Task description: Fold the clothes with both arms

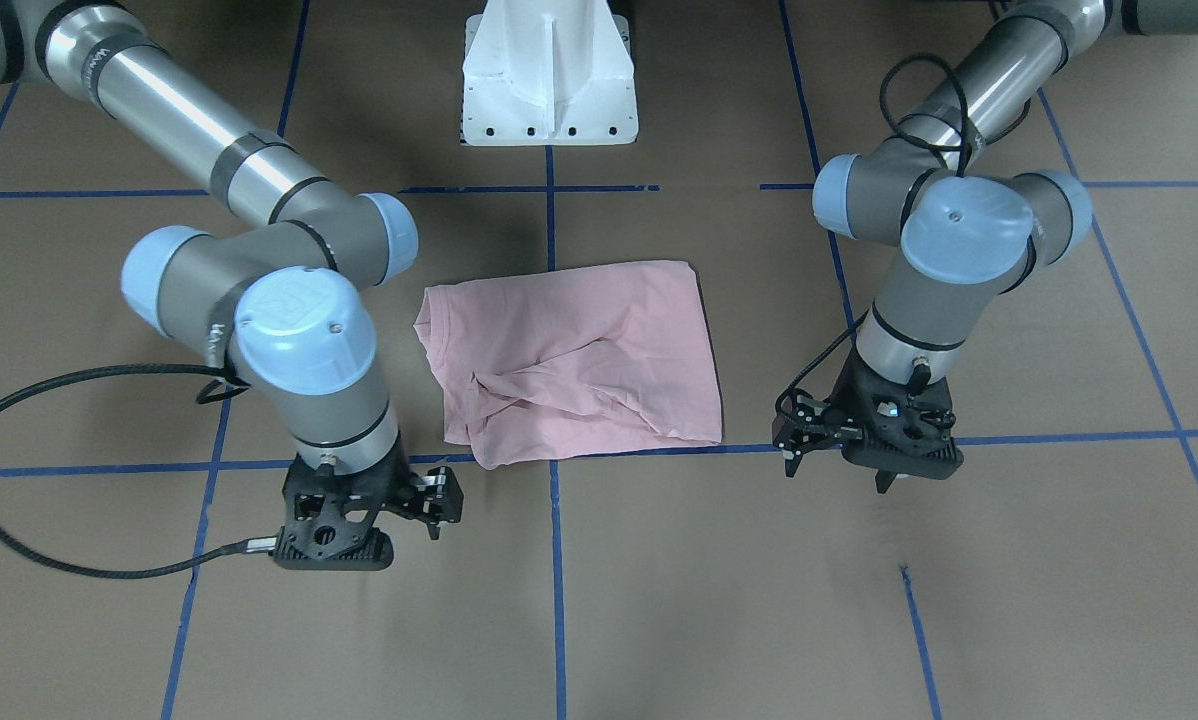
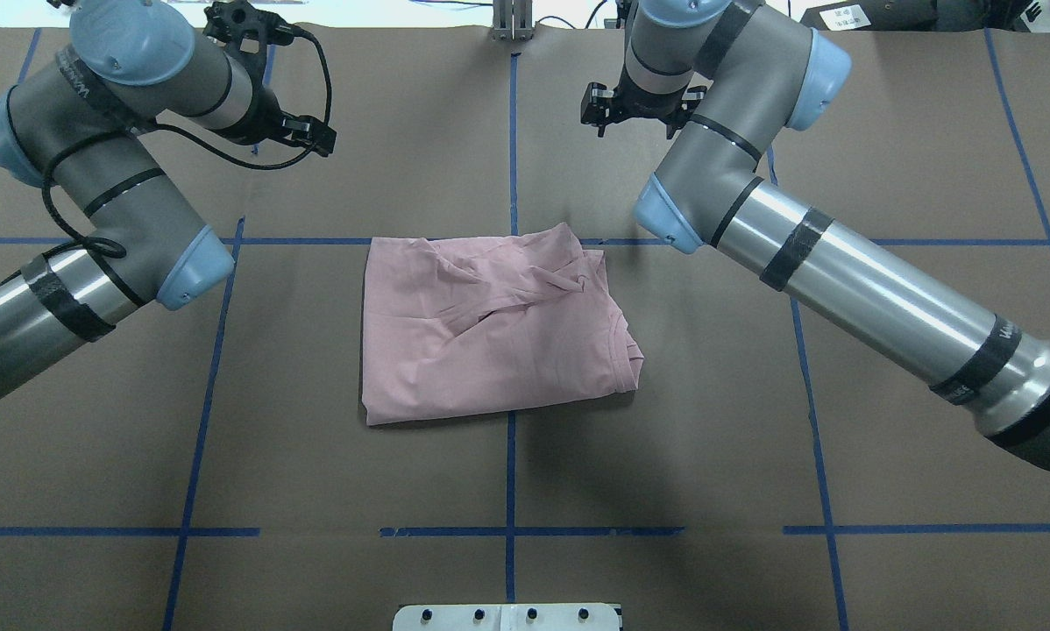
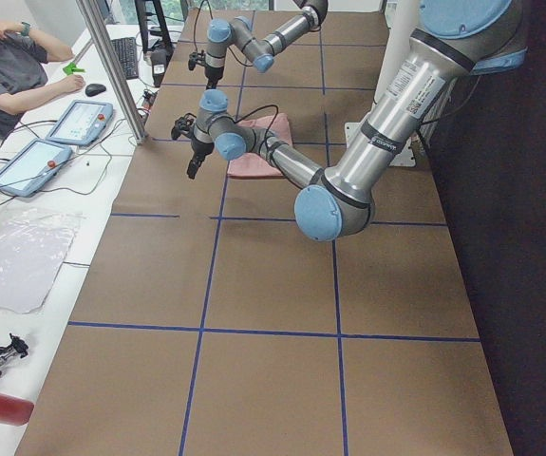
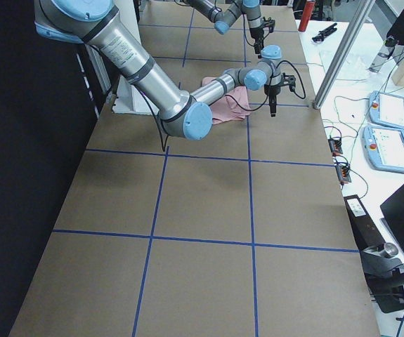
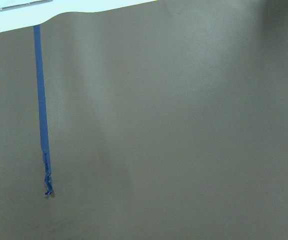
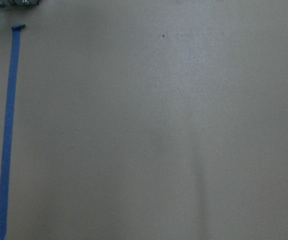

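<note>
Though illegible, lettering (image 2: 1008, 333) on right arm (image 2: 849, 267)

Bright, even overhead light; a soft shadow falls on the table (image 2: 315, 473) below the T-shirt (image 2: 490, 333); glare streaks the right arm (image 2: 876, 289); wrist views hazy.

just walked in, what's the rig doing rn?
Shirt-folding run. The pink T-shirt lies at the centre of the table, folded into a rough, wrinkled rectangle. Nothing is touching it. The left end effector and right end effector both hang over bare table on the operators' side of the shirt, and both look open and empty. The wrist views show mostly table and blue tape.
</note>
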Controlling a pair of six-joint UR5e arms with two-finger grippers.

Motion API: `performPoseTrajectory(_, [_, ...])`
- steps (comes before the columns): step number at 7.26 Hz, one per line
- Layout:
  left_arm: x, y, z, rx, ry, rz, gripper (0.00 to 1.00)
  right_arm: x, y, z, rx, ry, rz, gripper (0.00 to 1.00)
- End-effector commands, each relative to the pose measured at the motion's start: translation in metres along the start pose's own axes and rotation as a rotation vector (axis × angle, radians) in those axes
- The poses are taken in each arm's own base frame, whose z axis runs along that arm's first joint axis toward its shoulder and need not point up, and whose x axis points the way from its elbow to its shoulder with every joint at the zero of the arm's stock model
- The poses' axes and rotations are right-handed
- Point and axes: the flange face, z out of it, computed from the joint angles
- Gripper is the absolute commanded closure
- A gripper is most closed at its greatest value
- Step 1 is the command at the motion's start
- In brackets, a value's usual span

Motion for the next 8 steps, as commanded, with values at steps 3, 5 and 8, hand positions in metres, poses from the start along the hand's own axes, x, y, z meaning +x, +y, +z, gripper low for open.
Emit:
performPoseTrajectory(3, [-0.048, 0.022, -0.048, 0.017, 0.006, 0.115, 0.0, 0.126, -0.022, -0.04, -0.062, 0.022, -0.167, 0.0])
performPoseTrajectory(5, [-0.126, 0.024, -0.065, -0.011, -0.014, 0.22, 0.0, 0.206, -0.012, -0.053, -0.059, 0.023, -0.253, 0.0])
performPoseTrajectory(8, [-0.308, 0.055, -0.123, -0.033, -0.139, 0.383, 0.0, 0.378, 0.002, -0.096, -0.12, 0.038, -0.371, 0.0])
